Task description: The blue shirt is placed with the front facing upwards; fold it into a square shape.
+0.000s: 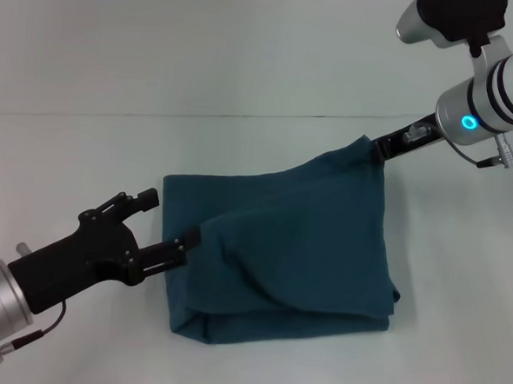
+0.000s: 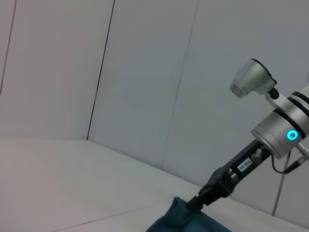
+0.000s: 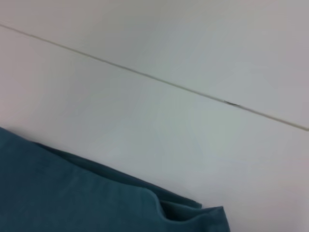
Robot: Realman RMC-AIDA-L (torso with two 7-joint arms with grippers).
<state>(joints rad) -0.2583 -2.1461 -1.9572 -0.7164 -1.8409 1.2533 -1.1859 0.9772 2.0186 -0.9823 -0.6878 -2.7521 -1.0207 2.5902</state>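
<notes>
The blue shirt [image 1: 297,247] lies on the white table, folded into a thick rough rectangle, with no print showing. Its top layer is lifted off the layers beneath. My left gripper [image 1: 191,240] is open above the shirt's left edge. My right gripper [image 1: 379,148] is shut on the shirt's far right corner and holds it raised. The left wrist view shows the right gripper [image 2: 195,203] pinching that teal corner [image 2: 186,221]. The right wrist view shows mostly white surface, with layered shirt cloth [image 3: 72,193] at the lower left.
The white table [image 1: 76,155] runs out on all sides of the shirt. A white wall [image 1: 205,41] stands behind its far edge. A dark seam [image 3: 159,81] crosses the white surface in the right wrist view.
</notes>
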